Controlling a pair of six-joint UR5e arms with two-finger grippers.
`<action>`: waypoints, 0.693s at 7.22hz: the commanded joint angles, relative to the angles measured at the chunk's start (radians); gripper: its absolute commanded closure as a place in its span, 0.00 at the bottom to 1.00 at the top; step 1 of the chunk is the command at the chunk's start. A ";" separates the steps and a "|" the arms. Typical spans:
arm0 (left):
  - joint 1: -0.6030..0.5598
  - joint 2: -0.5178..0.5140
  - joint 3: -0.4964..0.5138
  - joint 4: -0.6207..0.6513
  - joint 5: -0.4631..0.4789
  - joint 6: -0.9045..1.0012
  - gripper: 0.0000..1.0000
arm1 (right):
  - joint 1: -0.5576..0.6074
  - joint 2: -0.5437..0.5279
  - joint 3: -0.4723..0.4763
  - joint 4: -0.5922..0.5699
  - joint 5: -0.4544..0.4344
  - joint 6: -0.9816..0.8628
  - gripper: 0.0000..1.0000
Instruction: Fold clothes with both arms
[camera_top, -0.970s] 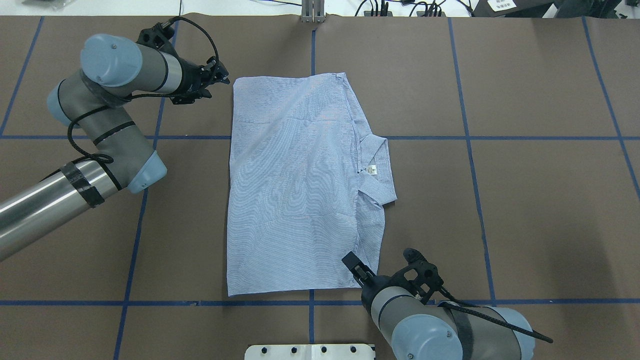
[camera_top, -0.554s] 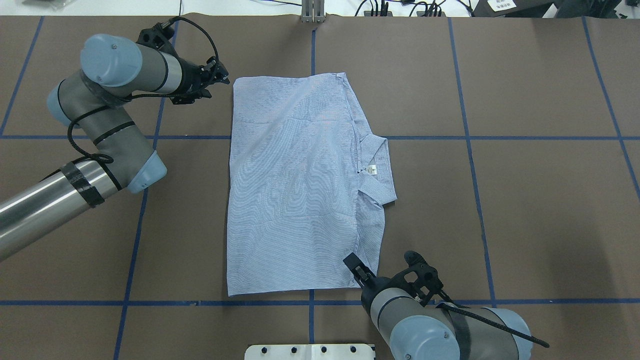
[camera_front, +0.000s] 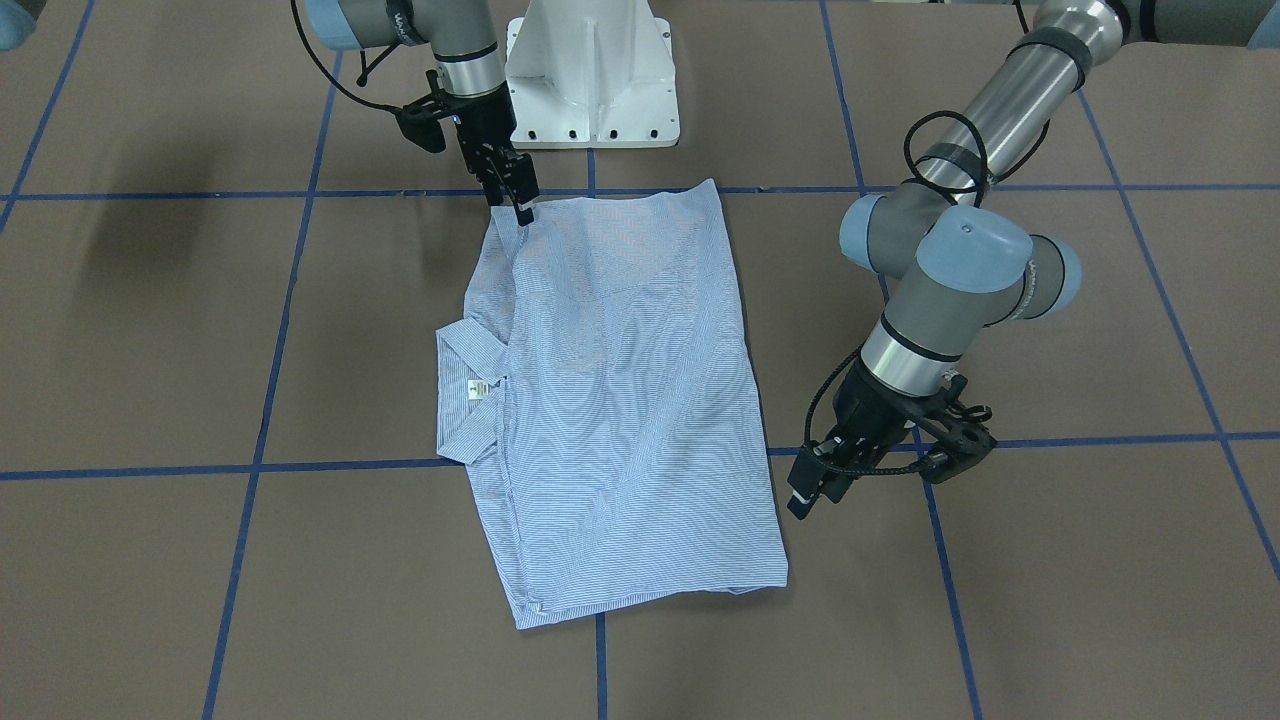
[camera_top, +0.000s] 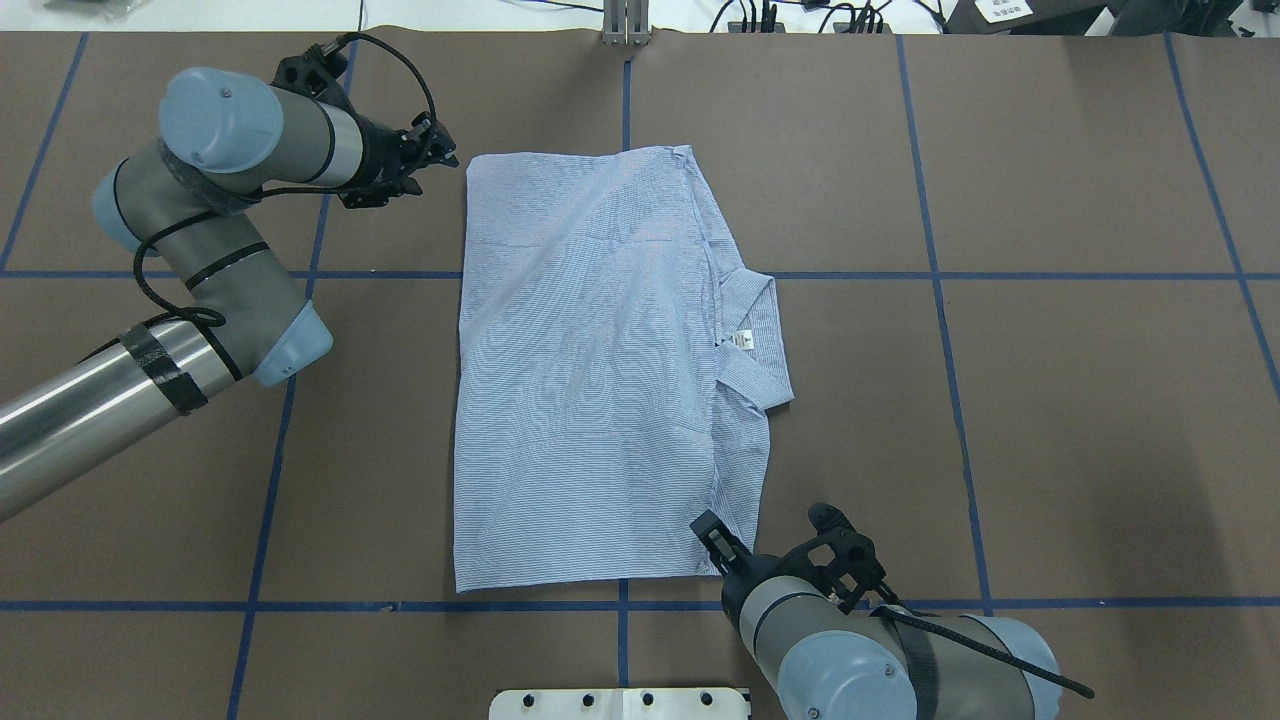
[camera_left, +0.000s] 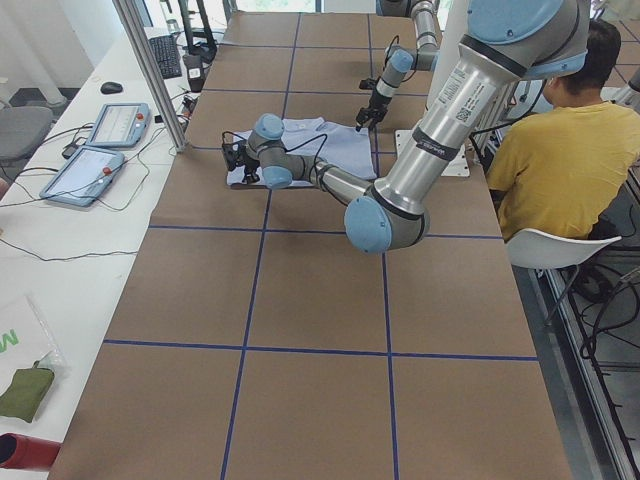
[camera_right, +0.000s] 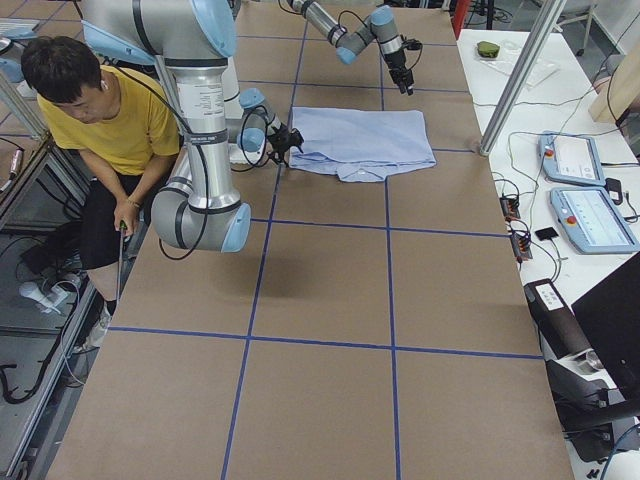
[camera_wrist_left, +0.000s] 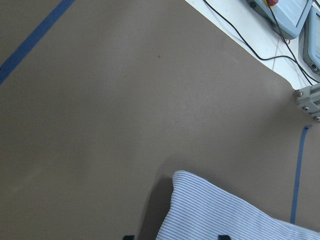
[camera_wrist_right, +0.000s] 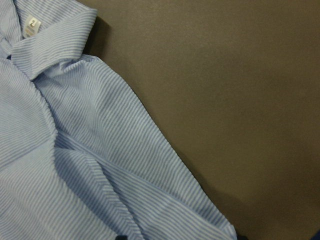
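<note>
- The shirt (camera_top: 590, 380) lay flat in the middle of the table (camera_top: 1050, 400), already folded to a long rectangle, its collar (camera_top: 755, 330) poking out on the robot's right.
- The left gripper (camera_front: 802, 497) hung just beside the far corner on the robot's left. Its wrist camera showed the fingers spread, with nothing between them but the cloth's tip.
- The right gripper (camera_top: 706, 528) sat at the near corner on the collar side, also parted and holding nothing, as far as I could judge.
- The right corner looked layered, so a shallow pinch might take only the top sheet and pull the earlier fold open.
- The left might close on bare table or nudge its corner away.
- Uneven grips could skew the fold or flip the collar.
</note>
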 joint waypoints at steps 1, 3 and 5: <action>0.000 0.001 -0.002 0.000 0.000 0.000 0.36 | 0.001 -0.001 -0.003 0.000 -0.001 0.023 0.71; 0.001 0.001 -0.001 0.000 0.000 -0.002 0.36 | 0.007 0.002 -0.006 0.001 0.000 0.036 0.78; 0.000 0.002 -0.002 0.000 0.000 -0.002 0.36 | 0.016 0.021 -0.005 0.001 0.000 0.046 1.00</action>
